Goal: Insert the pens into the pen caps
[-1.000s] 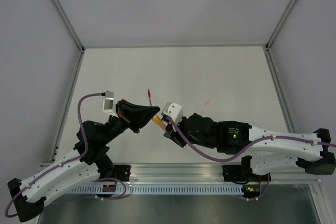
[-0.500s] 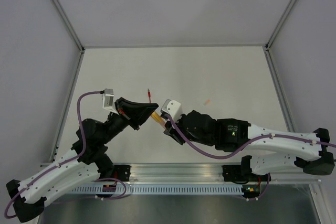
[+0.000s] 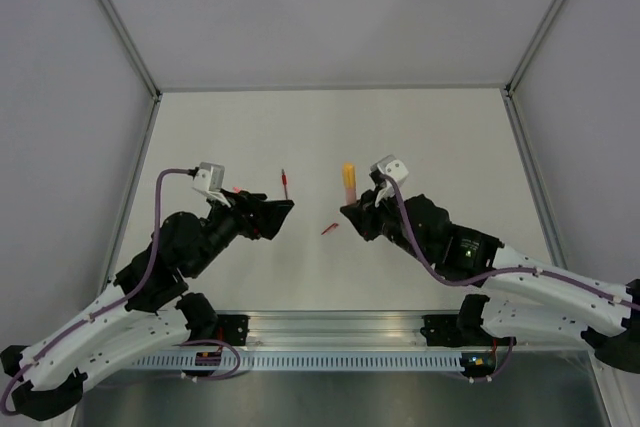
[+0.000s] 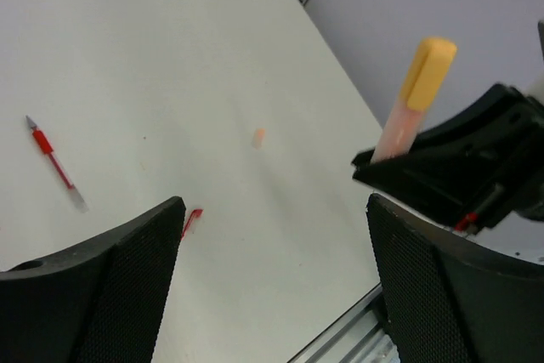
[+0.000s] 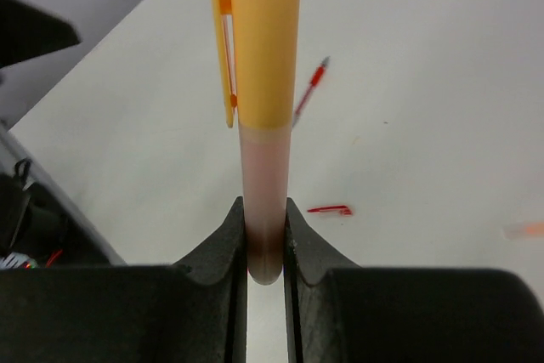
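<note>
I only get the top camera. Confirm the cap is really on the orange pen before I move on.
Observer: The right wrist view shows the orange cap seated over the end of the orange pen, with its clip running down one side.
Operator: Now check the left gripper for me.
Observer: In the left wrist view the left gripper is wide open, with nothing between its jaws.

White table (image 3: 450, 127), grey walls (image 3: 330, 7), slotted metal rail (image 3: 340, 327) at near edge
</note>
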You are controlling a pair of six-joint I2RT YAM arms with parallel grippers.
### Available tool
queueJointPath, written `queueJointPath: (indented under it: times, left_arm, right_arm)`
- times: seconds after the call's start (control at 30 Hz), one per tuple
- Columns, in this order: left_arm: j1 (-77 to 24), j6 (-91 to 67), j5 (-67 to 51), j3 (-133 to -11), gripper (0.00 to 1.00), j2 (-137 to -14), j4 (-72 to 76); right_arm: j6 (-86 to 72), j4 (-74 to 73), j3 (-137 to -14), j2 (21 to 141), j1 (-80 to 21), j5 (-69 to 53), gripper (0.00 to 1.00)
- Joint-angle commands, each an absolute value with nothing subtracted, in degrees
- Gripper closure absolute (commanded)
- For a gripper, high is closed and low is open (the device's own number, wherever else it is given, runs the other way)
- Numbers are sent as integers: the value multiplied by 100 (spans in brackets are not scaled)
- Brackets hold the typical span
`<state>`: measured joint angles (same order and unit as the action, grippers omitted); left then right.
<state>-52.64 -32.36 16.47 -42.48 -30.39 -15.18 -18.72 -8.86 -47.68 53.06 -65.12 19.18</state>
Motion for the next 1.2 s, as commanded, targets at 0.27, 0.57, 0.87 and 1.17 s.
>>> queueJointPath:
  times: [0.27,0.57,0.87,1.17]
  left_arm:
    - [-5291,-2689,2180,-3323,0,-4007,-784]
    - [-5291,-2821,2162,-2760,0,-3973,-414]
    - [-5291,-2786,2768,-2901,0,-3991,-826]
    - [-5291,-2760,2769,-2935,0,-4139,-817]
  right_arm:
    - [-2732,-291,-4780,7486,-3947,415,100]
    - [-3040,-474,-5984,9597,-3770,360,99]
    - [-3867,-1177,-6723,10696,-3727,817,93]
    - [-3938,-1467,-6873,10925,-3683,1124,73]
